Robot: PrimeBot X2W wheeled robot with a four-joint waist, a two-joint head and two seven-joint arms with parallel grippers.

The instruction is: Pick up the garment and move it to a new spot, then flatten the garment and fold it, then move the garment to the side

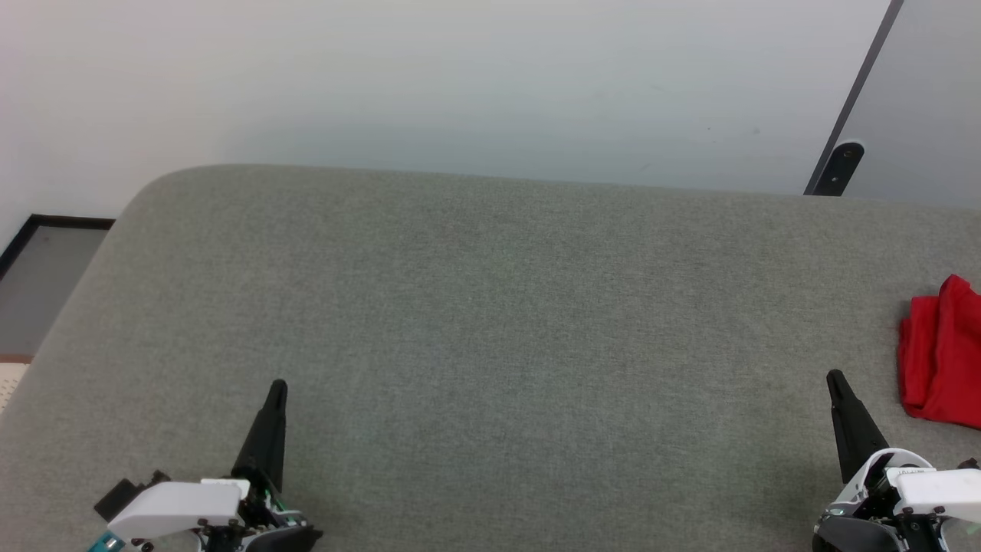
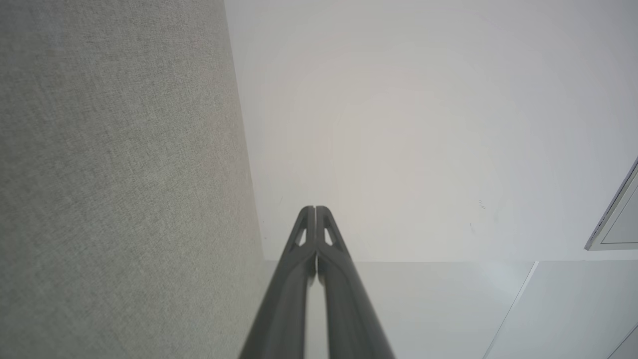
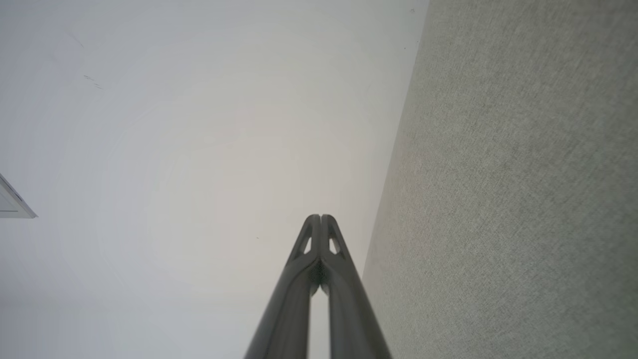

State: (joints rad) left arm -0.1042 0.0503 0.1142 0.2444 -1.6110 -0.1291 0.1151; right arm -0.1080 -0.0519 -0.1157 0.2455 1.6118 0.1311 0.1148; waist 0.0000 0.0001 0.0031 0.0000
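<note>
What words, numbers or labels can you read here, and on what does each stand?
None can be read.
The garment lies with plain red cloth showing, no lettering in sight.
The left gripper and right gripper bear no legible marks.

Garment (image 1: pixel 943 356) showing solid red, bench (image 1: pixel 490 307) showing heathered grey weave, wall (image 1: pixel 460 77) showing plain off-white, panel edge (image 1: pixel 862 84) showing black, left pincer (image 1: pixel 277 386) and right pincer (image 1: pixel 834 376) showing black, white housings.
</note>
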